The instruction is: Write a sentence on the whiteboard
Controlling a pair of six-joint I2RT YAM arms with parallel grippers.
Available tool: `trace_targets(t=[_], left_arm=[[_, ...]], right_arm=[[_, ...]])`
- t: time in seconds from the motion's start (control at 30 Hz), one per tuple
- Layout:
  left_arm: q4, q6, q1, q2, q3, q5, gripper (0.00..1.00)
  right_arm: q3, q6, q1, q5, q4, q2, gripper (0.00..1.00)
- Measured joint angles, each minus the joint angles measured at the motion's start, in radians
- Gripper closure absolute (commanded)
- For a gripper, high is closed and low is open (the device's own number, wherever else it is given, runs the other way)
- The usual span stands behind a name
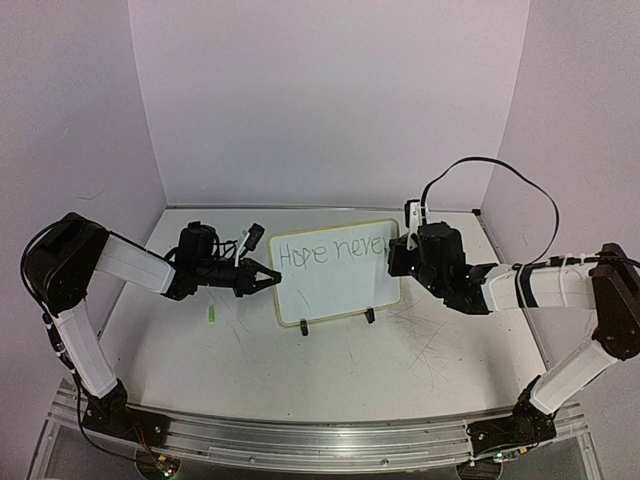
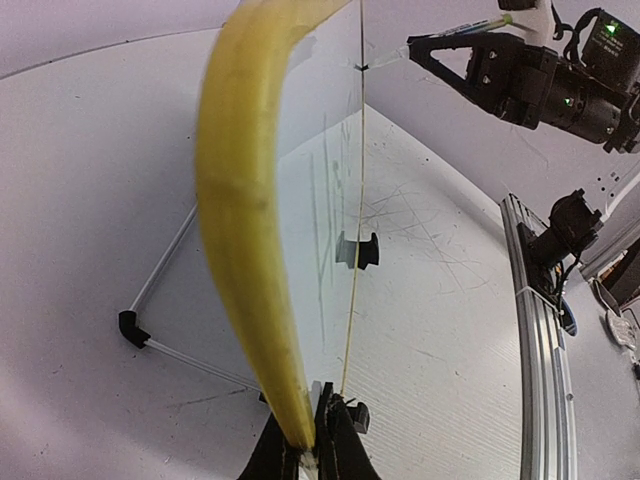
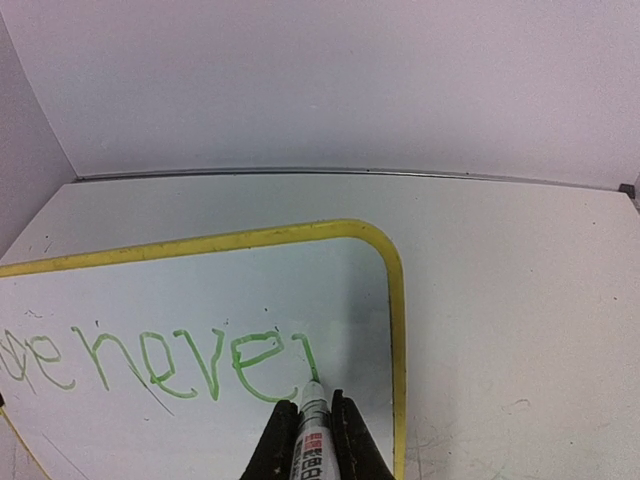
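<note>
The whiteboard [image 1: 330, 295] stands tilted on its two black clip feet at the middle of the table. Green writing on it, the sentence [image 1: 330, 252], reads "Hope never" in one line. My left gripper [image 1: 268, 280] is shut on the board's left edge; in the left wrist view my gripper [image 2: 318, 412] pinches the yellow rim [image 2: 240, 220]. My right gripper [image 1: 400, 255] is shut on a white marker [image 3: 313, 440]. In the right wrist view the marker tip touches the whiteboard [image 3: 200, 290] at the bottom of the last stroke of the sentence [image 3: 190, 360], near the right rim.
A small green marker cap [image 1: 212, 315] lies on the table left of the board, below my left gripper. Pen scribbles mark the tabletop right of the board [image 1: 430, 335]. Walls close the back and both sides. An aluminium rail [image 1: 300, 440] runs along the near edge.
</note>
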Motion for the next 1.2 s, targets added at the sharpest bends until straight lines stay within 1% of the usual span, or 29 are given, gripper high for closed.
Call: trace_targets(t=[0.7,1.03,1.13,1.2], left_arm=[[0.000,0.000,-0.001,0.000,0.000,0.000,1.00],[0.000,0.000,-0.001,0.000,0.000,0.000,1.00],[0.001,0.002,-0.001,0.000,0.000,0.000,1.00],[0.002,0.003,-0.002,0.000,0.000,-0.001,1.00]], right_arm=[[0.032,-0.025,-0.001,0.030,0.002,0.003,1.00],[0.031,-0.024,-0.002,0.071,0.008,-0.002,1.00],[-0.020,-0.025,-0.006,0.049,0.038,-0.055,1.00],[-0.095,-0.026,-0.008,0.012,0.061,-0.139,1.00]])
